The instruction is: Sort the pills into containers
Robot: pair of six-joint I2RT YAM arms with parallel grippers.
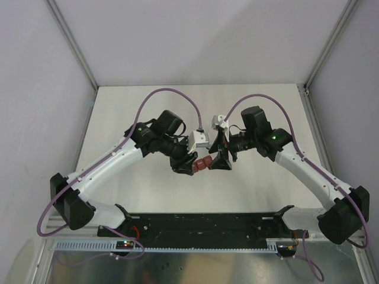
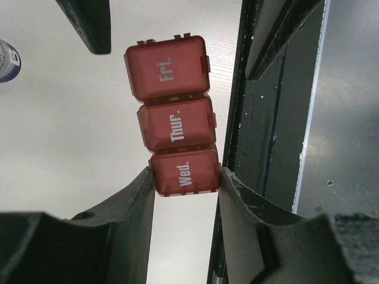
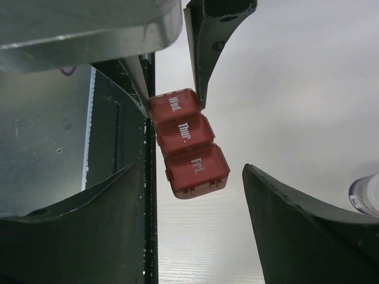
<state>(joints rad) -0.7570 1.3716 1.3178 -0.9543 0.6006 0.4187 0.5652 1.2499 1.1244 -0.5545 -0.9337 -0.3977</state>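
While the left tool [image 2: 186, 175] is clamped on the Wed. end of the pill box [image 2: 176, 121], the right tool [image 3: 189, 168] stands apart. Its fingers straddle the Fri. end with a gap on each side and no contact visible.

Location: the box is held off the worktop [image 1: 148, 106], between the two arms near the centre. Only the left grip supports it. It is a dark red strip of three compartments marked Wed., Thur. and Fri., and all three lids appear shut. No pills are visible in any view. A small bottle [image 3: 366, 194] shows only partly at the edge of the wrist views, well apart from the box.

Handling assessment: the box looks light and stiff, of thin moulded plastic with smooth, probably slippery walls. Gripped at one end only, it may pivot if pushed at the far end. The best hold is across the side walls of an end compartment, clear of the lid tabs at the edge, with moderate squeeze. The lid hinges and catches are judged the weakest parts.
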